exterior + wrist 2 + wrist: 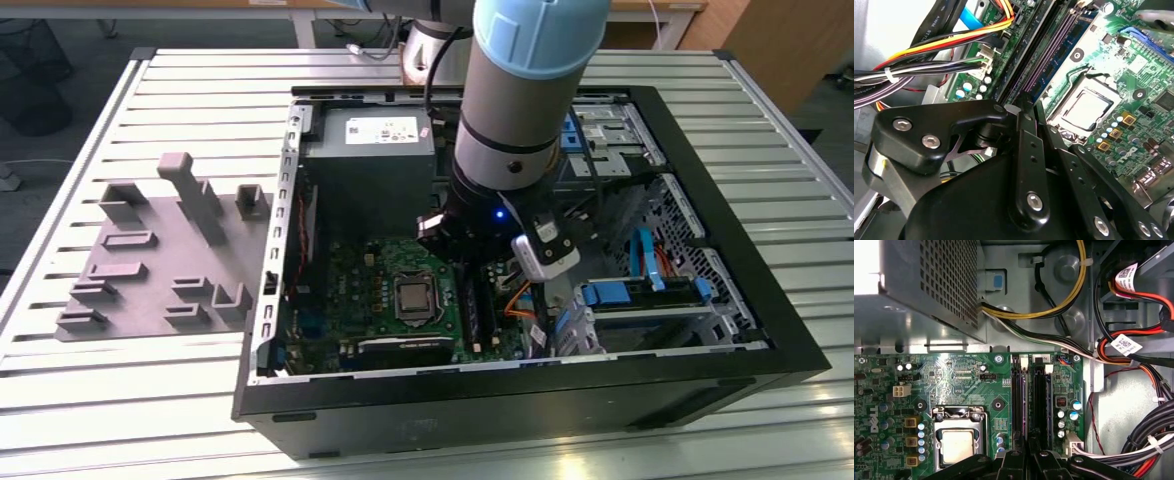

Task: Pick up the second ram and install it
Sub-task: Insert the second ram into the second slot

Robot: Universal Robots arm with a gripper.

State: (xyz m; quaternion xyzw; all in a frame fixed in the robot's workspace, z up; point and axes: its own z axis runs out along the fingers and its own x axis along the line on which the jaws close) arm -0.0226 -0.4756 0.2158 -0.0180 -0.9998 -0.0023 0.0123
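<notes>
Down inside the open black computer case, black claw over the green motherboard's long black slot rails, closed or gripping unclear, grey plastic holder tray on the slatted metal worktop.

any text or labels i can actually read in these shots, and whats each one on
Nothing can be quoted as it reads; all the print is too small or blurred.
White sticker on the power supply, exterior view: too small to read.
White cable tags, first wrist view: printed codes, blurred.
Fine white print on the motherboard, first wrist view: too small to read.
</notes>
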